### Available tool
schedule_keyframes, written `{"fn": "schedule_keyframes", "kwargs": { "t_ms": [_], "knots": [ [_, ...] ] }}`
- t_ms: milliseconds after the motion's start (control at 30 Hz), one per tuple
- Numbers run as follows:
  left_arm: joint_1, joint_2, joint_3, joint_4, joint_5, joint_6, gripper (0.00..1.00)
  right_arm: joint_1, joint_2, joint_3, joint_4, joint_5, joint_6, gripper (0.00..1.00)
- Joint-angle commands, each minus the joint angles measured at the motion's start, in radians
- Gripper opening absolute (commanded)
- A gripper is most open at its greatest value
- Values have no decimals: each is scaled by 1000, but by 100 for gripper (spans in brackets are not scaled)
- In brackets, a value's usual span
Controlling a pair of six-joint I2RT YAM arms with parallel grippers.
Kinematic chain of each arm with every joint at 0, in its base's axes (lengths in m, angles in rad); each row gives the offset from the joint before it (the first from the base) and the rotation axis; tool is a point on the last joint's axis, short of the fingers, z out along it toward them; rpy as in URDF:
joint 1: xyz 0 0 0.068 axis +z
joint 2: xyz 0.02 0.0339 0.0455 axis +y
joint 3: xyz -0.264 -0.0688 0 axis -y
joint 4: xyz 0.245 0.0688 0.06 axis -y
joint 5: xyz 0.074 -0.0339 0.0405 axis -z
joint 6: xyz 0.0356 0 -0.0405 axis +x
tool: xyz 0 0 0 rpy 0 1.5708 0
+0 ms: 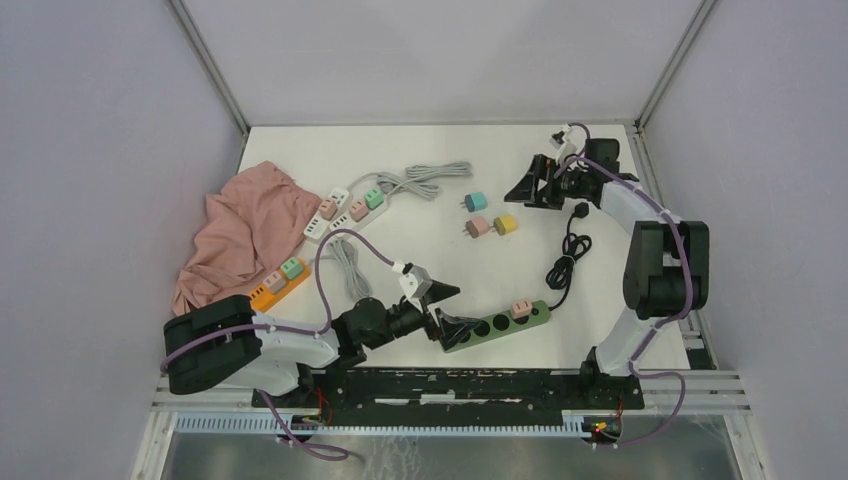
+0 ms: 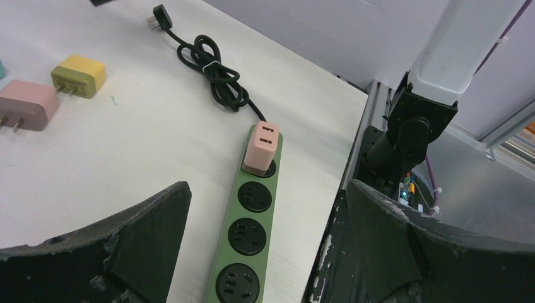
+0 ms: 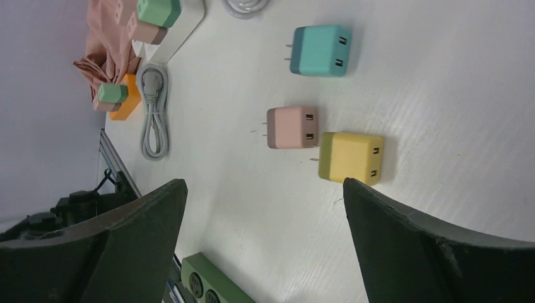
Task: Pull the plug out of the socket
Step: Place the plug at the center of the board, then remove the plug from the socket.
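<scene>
Pink two-port plug [image 2: 262, 146] is seated in the cord-end socket of the green plastic power strip [image 2: 249, 233], near the table's front edge. Left gripper [image 2: 266, 189] stands short of the plug, jaws spread wide either side of the strip. Right gripper [image 3: 263, 183] hovers wide open above loose pink charger [image 3: 291, 127] and yellow charger [image 3: 351, 157].

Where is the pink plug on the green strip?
In the top view the pink plug sits low, right of centre, on the green strip, at its black cord end, beyond the left hand.
</scene>
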Motion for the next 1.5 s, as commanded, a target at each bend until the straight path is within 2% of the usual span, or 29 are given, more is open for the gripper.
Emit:
{"fn": "schedule_keyframes", "kwargs": {
  "t_ms": [0, 167, 633, 700, 800, 1033, 1467],
  "knots": [
    [5, -40, -22, 48, -20, -32, 99, -5, -150, 24, -69, -82, -167, 100],
    [6, -47, -31, 56, -31, -32, 99, -4, -268, -3, -118, -170, -264, 100],
    [15, -35, -27, 66, -27, -33, 99, -5, -577, -187, -211, -282, -553, 100],
    [16, -35, -28, 66, -26, -33, 99, -5, -593, -209, -263, -342, -654, 100],
    [18, -37, -28, 67, -27, -33, 99, -6, -602, -212, -444, -397, -874, 100],
    [20, -31, -27, 68, -24, -35, 99, -5, -606, -201, -699, -352, -1146, 100],
    [25, -14, -39, 86, -26, -41, 99, -6, -656, -233, -786, -252, -1292, 100]
  ]
}}
